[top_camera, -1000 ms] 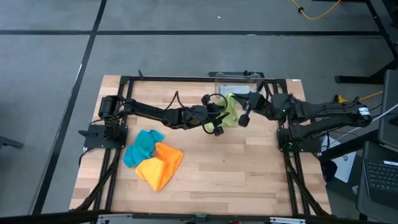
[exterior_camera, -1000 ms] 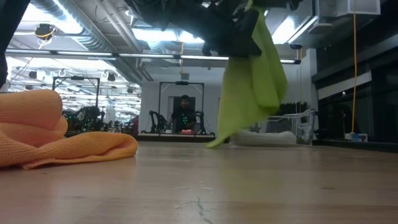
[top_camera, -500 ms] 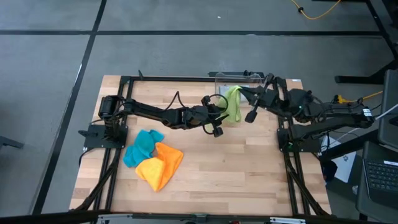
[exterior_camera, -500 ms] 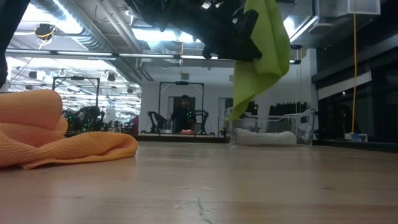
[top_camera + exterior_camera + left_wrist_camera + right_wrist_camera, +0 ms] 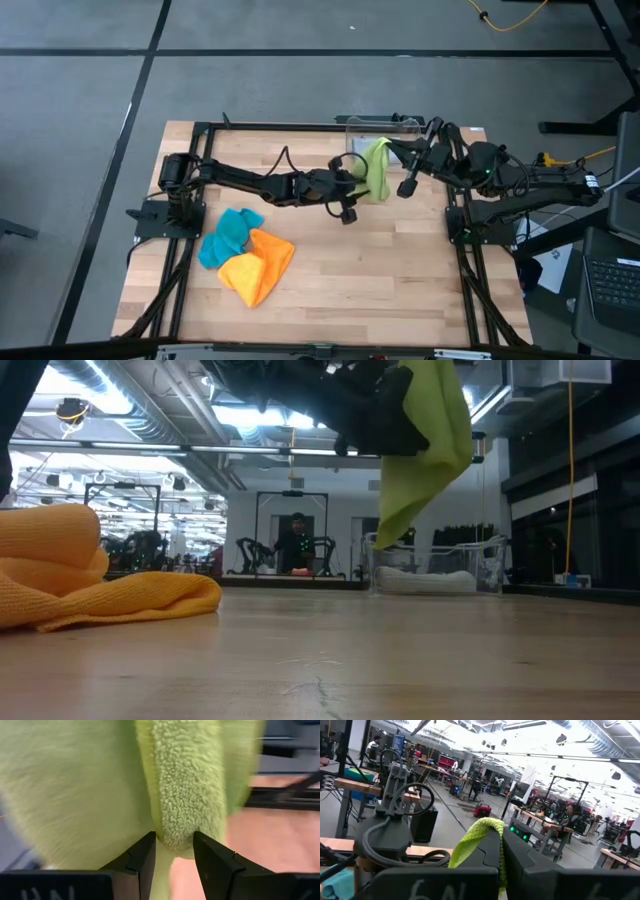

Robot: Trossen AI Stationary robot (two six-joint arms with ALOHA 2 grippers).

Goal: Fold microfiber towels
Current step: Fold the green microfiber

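Observation:
A lime green towel (image 5: pixel 375 168) hangs in the air between my two grippers, in front of the clear bin (image 5: pixel 381 125) at the table's far edge. My right gripper (image 5: pixel 501 842) is shut on its top. My left gripper (image 5: pixel 174 840) comes from the table's left and is part open around a thick fold lower down. The towel's lowest corner (image 5: pixel 376 543) hangs clear of the table. An orange towel (image 5: pixel 258 265) and a teal towel (image 5: pixel 228 236) lie crumpled at the near left. A grey towel (image 5: pixel 425 580) lies in the bin. My left gripper, part open, has a thick rolled fold (image 5: pixel 176 822) of the lime green towel between its two fingertips, coming nearly level from the table's left. The rest of the cloth spreads beyond the fingers. My right gripper pinches a bunched edge (image 5: pixel 479 834) at the towel's top between its shut fingers, coming from the table's right. The cloth hangs slack below, clear of the table.
The clear bin (image 5: pixel 436 566) stands just behind the hanging towel. Black frame rails (image 5: pixel 190 215) run along the table's left and right sides. Bare wood (image 5: pixel 370 270) lies in the middle and near right. A person (image 5: pixel 296 542) is far off in the room.
My right gripper has gone up and toward the table's far right, tipping upward, and has drawn the lime green towel up with it. The towel's lower corner has come off the table and hangs clear now. My left gripper has turned slightly in place.

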